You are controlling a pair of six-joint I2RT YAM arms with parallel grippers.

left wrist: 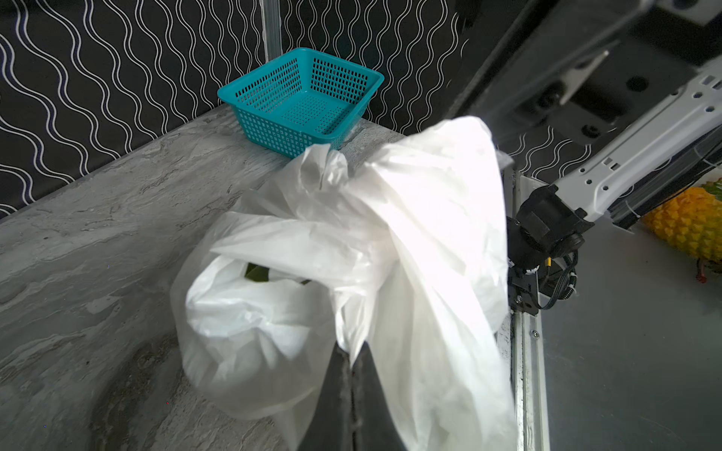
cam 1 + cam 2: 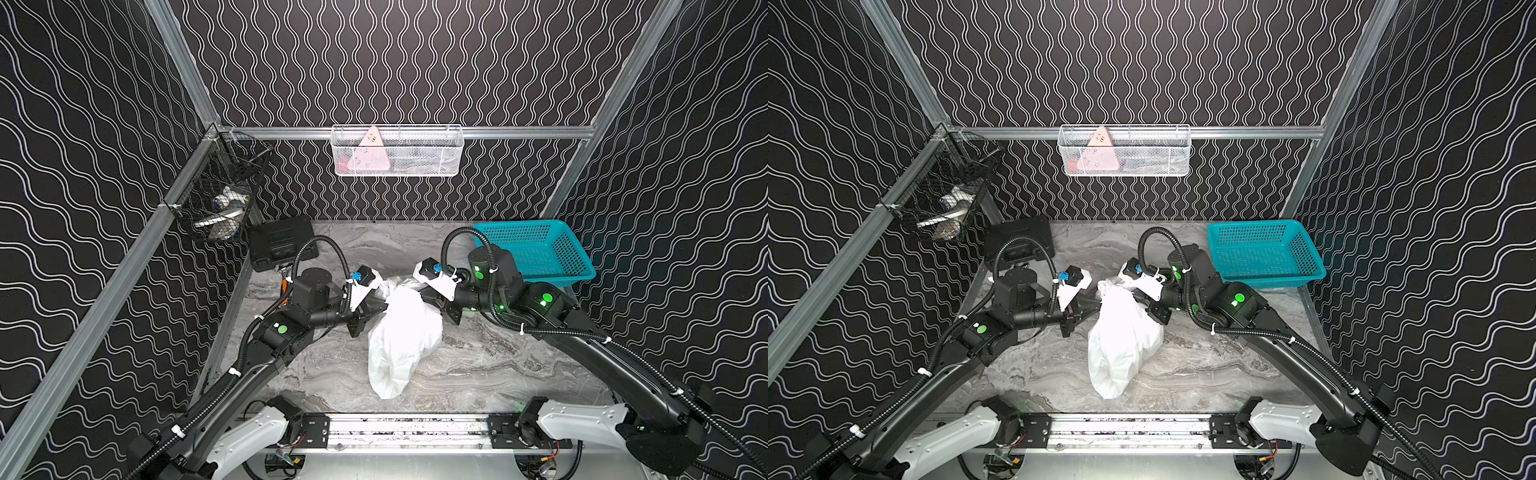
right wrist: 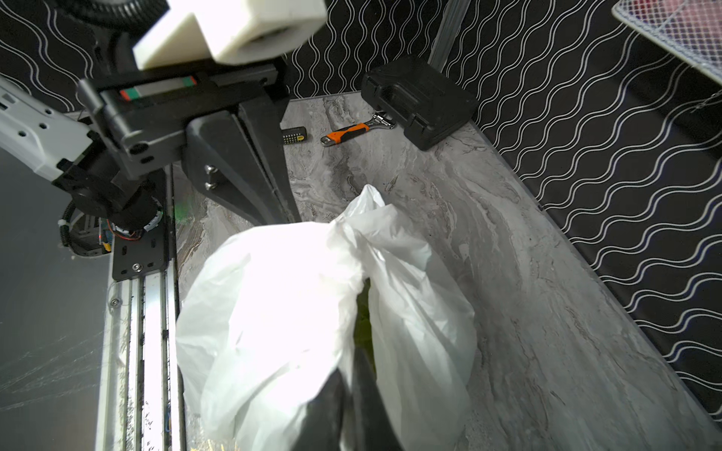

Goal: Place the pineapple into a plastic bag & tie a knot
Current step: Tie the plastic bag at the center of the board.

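Bench: grey marble-patterned top, with a metal rail along its front edge. Lying on it: one plastic bag, white, crinkled and bulging, about the middle, set lengthwise with one end close to the front rail; one teal perforated basket, open side up, in the far right corner, well apart from the bag; one black case, closed, in the far left corner; one adjustable wrench, orange handle, flat on the surface, its metal head just beside the case; one small black block with a dotted face, near the wrench's handle end, not touching it, kind not discernible.
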